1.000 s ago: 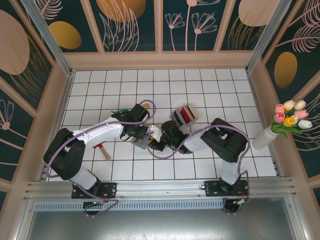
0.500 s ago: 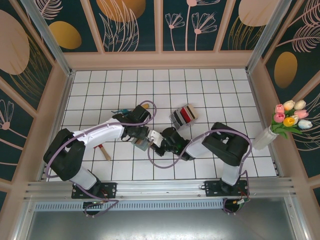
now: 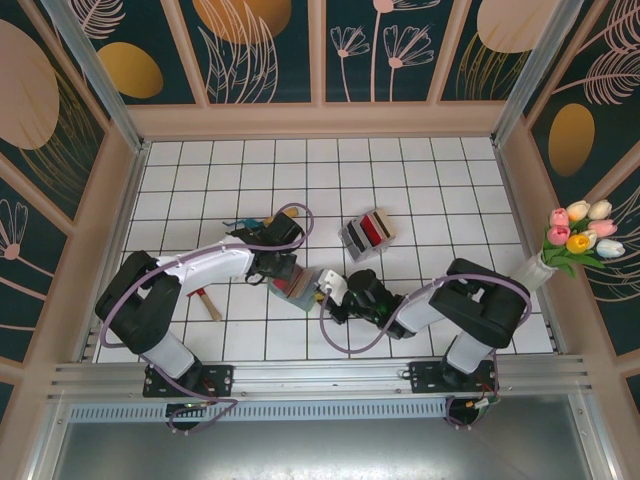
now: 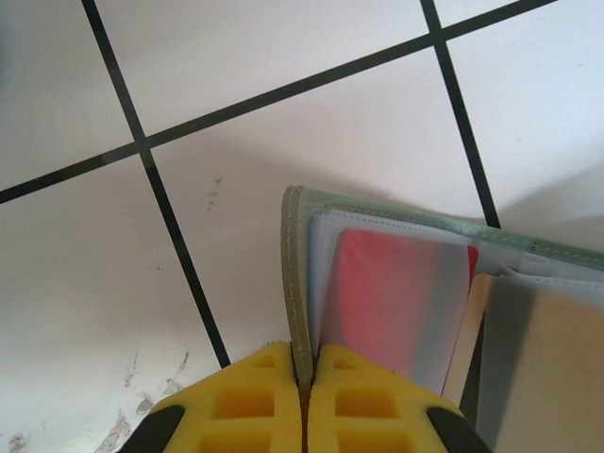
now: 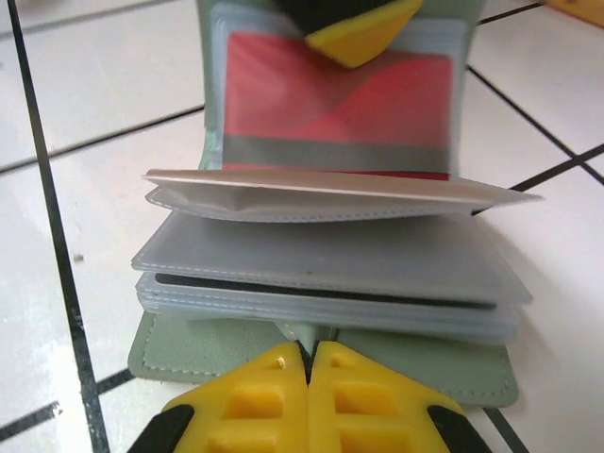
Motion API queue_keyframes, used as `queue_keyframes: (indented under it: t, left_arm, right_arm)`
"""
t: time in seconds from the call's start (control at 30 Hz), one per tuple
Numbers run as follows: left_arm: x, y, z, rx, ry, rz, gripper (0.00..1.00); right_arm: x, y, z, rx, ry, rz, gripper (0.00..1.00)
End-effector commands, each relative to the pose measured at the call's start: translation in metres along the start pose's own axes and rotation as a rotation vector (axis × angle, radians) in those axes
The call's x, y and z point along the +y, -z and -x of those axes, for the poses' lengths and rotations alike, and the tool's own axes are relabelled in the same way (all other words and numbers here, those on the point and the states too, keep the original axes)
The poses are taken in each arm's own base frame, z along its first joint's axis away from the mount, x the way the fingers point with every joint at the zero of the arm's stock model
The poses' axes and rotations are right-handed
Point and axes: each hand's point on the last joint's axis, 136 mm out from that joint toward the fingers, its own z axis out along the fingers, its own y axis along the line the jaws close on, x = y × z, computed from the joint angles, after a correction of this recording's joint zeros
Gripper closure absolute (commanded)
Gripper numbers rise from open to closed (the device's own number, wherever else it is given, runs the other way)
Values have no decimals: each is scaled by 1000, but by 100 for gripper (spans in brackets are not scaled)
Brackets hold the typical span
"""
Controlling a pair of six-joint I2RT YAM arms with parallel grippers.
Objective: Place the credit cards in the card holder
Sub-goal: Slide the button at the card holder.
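- We find the card holder point(image 5: 175, 349) lying open on the tiled table point(image 3: 420, 170), stretched between the two arms, with its clear sleeves fanned out above the grey-green cover.
- The left gripper point(image 4: 304, 366) is clenched on one edge of the holder's cover, its yellow fingers pressed together with the green rim pinched between them.
- The right gripper point(image 5: 309, 357) is clamped the same way on the opposite edge of the cover, so both ends of the holder are pinned.
- A red card point(image 5: 330, 94) already sits inside a sleeve at the left gripper's end of the holder. A pale thin sheet point(image 5: 330, 184) lies across the sleeves in front of it; we cannot tell whether it is a loose card or a sleeve flap.
- The rest of the credit cards point(image 3: 372, 229) form a striped bundle beyond the holder, toward the back wall and off to its right, well apart from it. They stand in a silvery ribbed case point(image 3: 350, 238), which is set at a slant to the holder's long axis.
- We judge the right gripper the nearer of the two to that bundle. Fetching a card would mean letting go of the holder's edge on that side while the left one holds it.
- Bare tile lies between the holder and the bundle, so we see nothing in the way.
- A red-headed tool point(image 3: 207, 301) lies to the holder's left, beyond the left arm, clear of that path.
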Motion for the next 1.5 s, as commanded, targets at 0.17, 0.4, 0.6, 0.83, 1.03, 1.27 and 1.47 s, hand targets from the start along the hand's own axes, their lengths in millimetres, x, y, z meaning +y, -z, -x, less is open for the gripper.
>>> queue_keyframes:
  t: [0.17, 0.4, 0.6, 0.83, 1.03, 1.27, 1.47]
  left_arm:
    - [21, -9, -28, 64, 52, 76, 100]
    - [16, -10, -35, 67, 67, 33, 100]
    - [4, -8, -35, 62, 98, -41, 100]
    - [-5, 12, -19, -3, 137, -105, 100]
    - [-1, 14, -28, 1, 156, -105, 100]
    - [-8, 25, -21, -26, 165, -153, 100]
    - [-14, 30, -15, -39, 189, -184, 99]
  right_arm:
    - [-22, 19, 39, -214, -243, -104, 100]
    - [-64, 39, 46, -335, -522, -241, 100]
    - [-61, 38, 57, -380, -595, -187, 99]
    - [-77, 39, 37, -343, -703, -251, 87]
    - [-104, 37, 15, -191, -808, -469, 68]
    - [-93, 35, 15, -20, -886, -443, 65]
    - [-50, 13, 24, 272, -964, -312, 58]
